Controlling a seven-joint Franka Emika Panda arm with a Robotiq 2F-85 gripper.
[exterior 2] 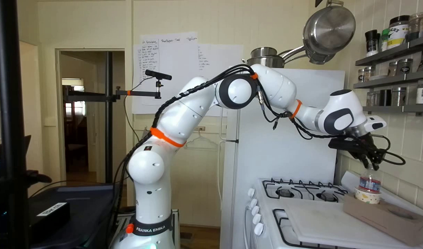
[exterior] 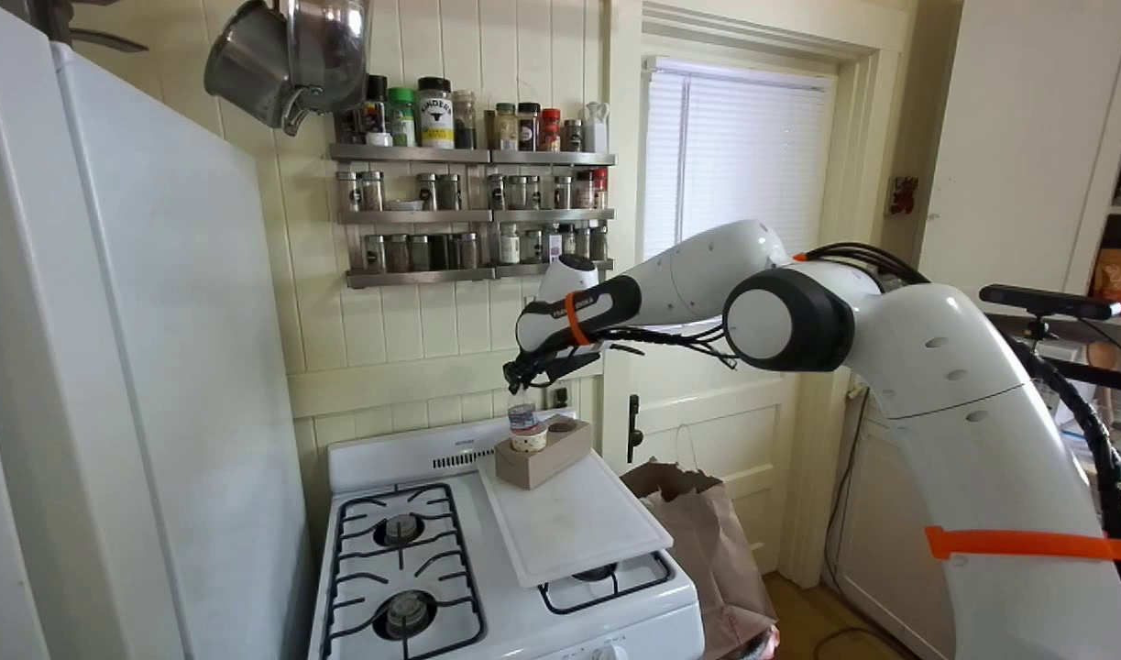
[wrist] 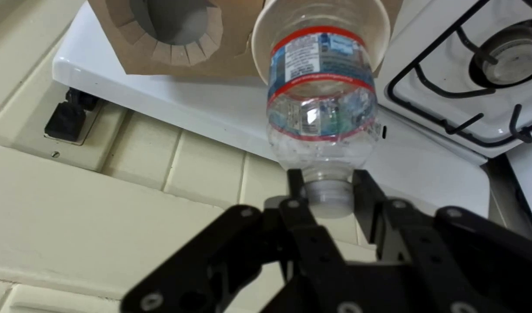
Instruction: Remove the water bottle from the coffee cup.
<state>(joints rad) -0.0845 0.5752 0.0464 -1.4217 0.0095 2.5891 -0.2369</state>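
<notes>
The clear water bottle [wrist: 322, 104] has a red and blue label and a whitish cap. It stands upright with its lower end inside the paper cup [wrist: 261, 48]; its base is hidden by the cup. Both exterior views show the bottle [exterior: 522, 418] [exterior 2: 370, 184] above the pale patterned cup [exterior: 529, 441] [exterior 2: 367, 196]. The cup sits in a brown cardboard carrier [exterior: 546, 466] [exterior 2: 384, 218]. My gripper [wrist: 327, 176] is at the top of the bottle, with a finger on each side of the cap, shut on it. It also shows in both exterior views [exterior: 522, 380] [exterior 2: 371, 166].
The carrier has an open round hole [wrist: 179, 21] beside the cup. It stands on a white board [exterior: 578, 522] across the stove [exterior 2: 266, 214]. Burner grates [exterior: 404, 559] lie beside it. The wall [wrist: 96, 226] and spice shelves [exterior: 478, 215] are behind; a paper bag [exterior: 707, 550] stands beside the stove.
</notes>
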